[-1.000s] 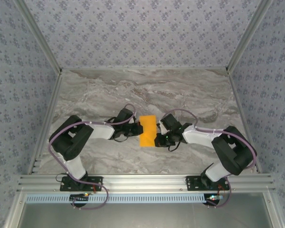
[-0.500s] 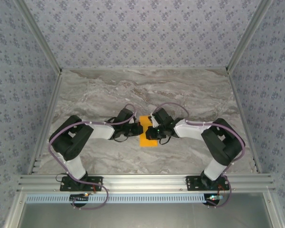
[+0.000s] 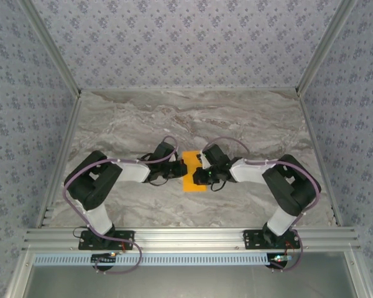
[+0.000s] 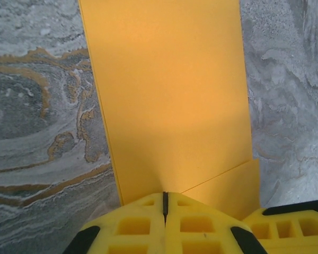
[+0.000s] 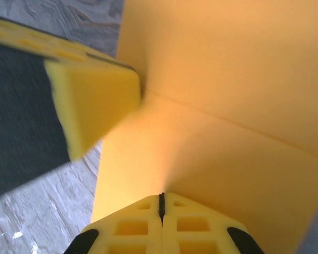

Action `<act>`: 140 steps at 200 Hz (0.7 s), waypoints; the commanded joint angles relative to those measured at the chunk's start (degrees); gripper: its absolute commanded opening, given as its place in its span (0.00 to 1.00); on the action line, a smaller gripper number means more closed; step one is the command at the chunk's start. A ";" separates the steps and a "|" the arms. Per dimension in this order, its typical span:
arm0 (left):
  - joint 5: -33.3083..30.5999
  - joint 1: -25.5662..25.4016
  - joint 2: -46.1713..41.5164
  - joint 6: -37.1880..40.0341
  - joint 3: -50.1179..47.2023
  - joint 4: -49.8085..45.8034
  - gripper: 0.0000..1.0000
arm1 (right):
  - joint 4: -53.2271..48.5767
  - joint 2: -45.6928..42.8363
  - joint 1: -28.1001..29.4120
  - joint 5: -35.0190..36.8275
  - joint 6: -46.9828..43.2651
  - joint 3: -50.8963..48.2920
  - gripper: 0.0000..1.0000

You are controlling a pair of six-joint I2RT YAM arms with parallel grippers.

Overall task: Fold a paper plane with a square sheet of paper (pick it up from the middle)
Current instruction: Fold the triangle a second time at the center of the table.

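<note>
The square sheet of paper (image 3: 191, 184) is bright orange and lies folded on the marble table between the two arms. In the left wrist view the sheet of paper (image 4: 169, 95) stretches away flat, with a slanting flap edge near the tips. My left gripper (image 3: 181, 167) is shut, its tips (image 4: 165, 194) closed together and resting on the sheet's near edge. My right gripper (image 3: 199, 175) is also shut, its tips (image 5: 161, 196) set on the paper (image 5: 228, 106), which shows a straight crease. The left gripper's yellow finger (image 5: 90, 106) shows close by, touching the sheet.
The grey marble table (image 3: 143, 124) extends behind and to both sides of the arms. Patterned walls (image 3: 186, 43) close off the back and sides. An aluminium rail (image 3: 186, 237) runs along the near edge at the arm bases.
My right arm has swung left, bringing its shut gripper from the paper's right edge onto the sheet. The paper still looks about the same width and shape. The left arm has held still.
</note>
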 commanded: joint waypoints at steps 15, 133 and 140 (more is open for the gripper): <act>-8.26 0.88 4.39 -1.80 -2.77 -9.08 0.00 | -8.96 -4.89 -1.12 0.05 -1.96 -7.59 0.00; -6.78 1.03 5.38 -1.93 -0.86 -8.67 0.00 | -12.61 -16.58 -2.79 -1.04 -2.06 -6.36 0.00; -6.88 1.07 5.36 -1.89 -0.69 -8.85 0.00 | -11.72 -14.97 -2.65 -1.16 -2.09 -5.03 0.00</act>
